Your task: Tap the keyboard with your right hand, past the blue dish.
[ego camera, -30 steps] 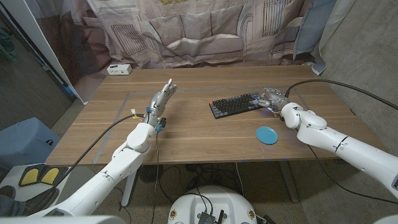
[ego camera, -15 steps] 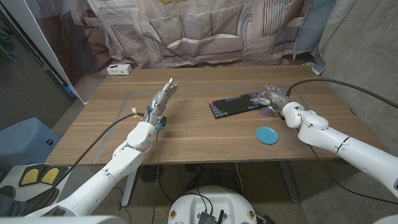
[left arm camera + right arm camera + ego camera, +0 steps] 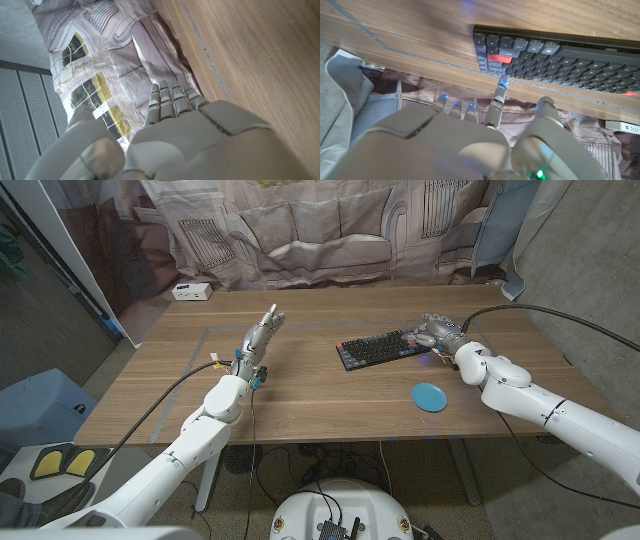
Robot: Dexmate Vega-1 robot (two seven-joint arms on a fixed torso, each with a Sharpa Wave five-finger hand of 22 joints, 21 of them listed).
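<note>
The dark keyboard (image 3: 383, 348) lies slanted on the wooden table (image 3: 320, 395), right of its middle. A round blue dish (image 3: 430, 396) sits nearer the front edge, to the keyboard's right. My right hand (image 3: 436, 332) is at the keyboard's right end, beyond the dish. In the right wrist view one finger (image 3: 499, 95) points at the edge of the keyboard (image 3: 555, 55) by a red key while the others are stretched out; contact cannot be told. My left hand (image 3: 258, 340) is raised over the table's left half, fingers straight, holding nothing.
A small white box (image 3: 190, 291) stands at the table's far left corner. A printed curtain (image 3: 320, 230) hangs behind the table. A thin taped line (image 3: 200, 345) runs across the wood near my left hand. Black cables trail from both arms.
My right hand has risen slightly at the keyboard's right end. The left arm, keyboard and dish have not moved.
</note>
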